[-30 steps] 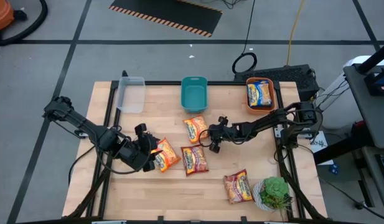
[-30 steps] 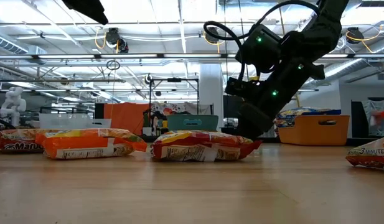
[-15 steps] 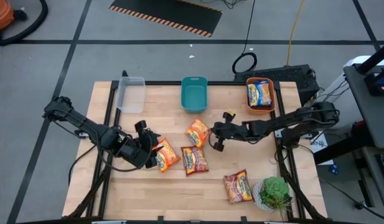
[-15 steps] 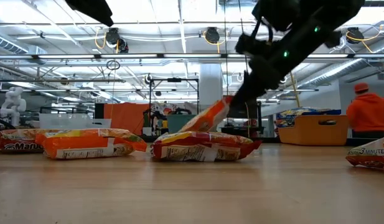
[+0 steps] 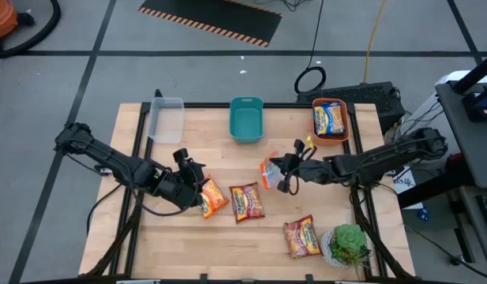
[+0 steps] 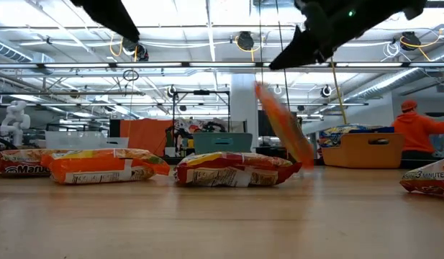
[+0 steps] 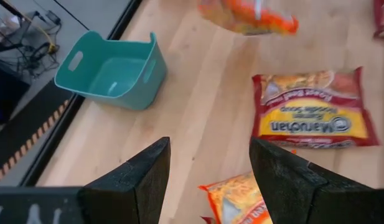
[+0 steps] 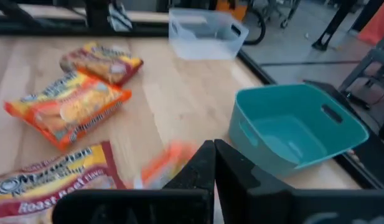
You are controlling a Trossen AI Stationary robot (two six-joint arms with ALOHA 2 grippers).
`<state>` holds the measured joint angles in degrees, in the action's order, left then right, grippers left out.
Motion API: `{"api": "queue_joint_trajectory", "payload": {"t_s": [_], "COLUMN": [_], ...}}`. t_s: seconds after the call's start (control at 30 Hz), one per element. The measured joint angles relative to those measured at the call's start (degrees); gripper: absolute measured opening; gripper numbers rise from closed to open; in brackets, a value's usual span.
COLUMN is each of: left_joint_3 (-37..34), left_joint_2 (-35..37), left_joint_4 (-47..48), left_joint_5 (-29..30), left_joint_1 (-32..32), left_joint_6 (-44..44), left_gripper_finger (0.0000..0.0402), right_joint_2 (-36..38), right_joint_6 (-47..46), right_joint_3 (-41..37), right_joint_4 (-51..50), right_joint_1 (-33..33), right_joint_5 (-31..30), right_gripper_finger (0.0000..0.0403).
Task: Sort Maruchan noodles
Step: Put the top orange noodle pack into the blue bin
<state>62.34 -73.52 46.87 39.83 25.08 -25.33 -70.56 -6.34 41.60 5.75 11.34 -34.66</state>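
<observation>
Beside teal bin [image 5: 245, 119]: right claw [image 5: 272, 171] lifting orange packet [image 5: 268, 173].

orange packet [image 5: 268, 173] now off table

Light: bright, even, from ceiling strips [image 6: 171, 29] overhead
Shadows: faint and soft on the table [image 5: 196, 237]
Glare: slight sheen on the wrappers
Blur: lifted orange packet [image 6: 283, 133] smeared by motion; near table edge soft at table height

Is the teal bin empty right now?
Yes, the teal bin shows only its bare bottom from above, with no noodle packet inside.
</observation>
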Motion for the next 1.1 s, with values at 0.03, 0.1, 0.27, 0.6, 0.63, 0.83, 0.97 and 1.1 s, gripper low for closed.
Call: {"api": "queue_joint_trajectory", "payload": {"t_s": [0.03,0.1,0.27,0.6,0.63,0.83,0.97,1.1], "left_joint_3": [-0.85,-2.69,-6.82,-7.88,-7.88,-7.88,-7.88,-7.88], "left_joint_2": [0.00,0.00,0.00,0.00,0.00,0.00,0.00,0.00], "left_joint_4": [-0.96,-3.49,-10.78,-11.99,-12.15,-12.77,-12.96,-13.45], "left_joint_5": [0.04,-0.23,-2.17,-6.88,-6.88,-6.91,-6.93,-6.93], "left_joint_1": [-0.23,-0.96,-3.60,-6.55,-6.53,-6.58,-6.75,-6.75], "left_joint_6": [0.97,2.83,6.07,5.15,5.19,5.61,6.38,7.14], "left_gripper_finger": [0.0225,0.0225,0.0225,0.0225,0.0225,0.0225,0.0225,0.0225], "right_joint_2": [0.66,1.91,4.17,5.15,5.15,5.06,4.20,2.15], "right_joint_6": [0.19,0.43,1.23,-8.58,-9.98,-19.41,-24.36,-26.36], "right_joint_3": [0.00,0.02,0.02,0.09,0.09,0.09,0.09,0.07], "right_joint_4": [0.10,0.58,1.30,-9.06,-10.99,-22.87,-29.40,-32.92], "right_joint_1": [0.38,1.25,2.73,2.99,2.97,1.91,1.77,2.24], "right_joint_5": [-0.29,-1.47,-2.99,1.95,2.15,10.75,13.94,13.97], "right_gripper_finger": [0.0000,0.0000,0.0000,0.0015,0.0021,0.0068,0.0098,0.0130]}}
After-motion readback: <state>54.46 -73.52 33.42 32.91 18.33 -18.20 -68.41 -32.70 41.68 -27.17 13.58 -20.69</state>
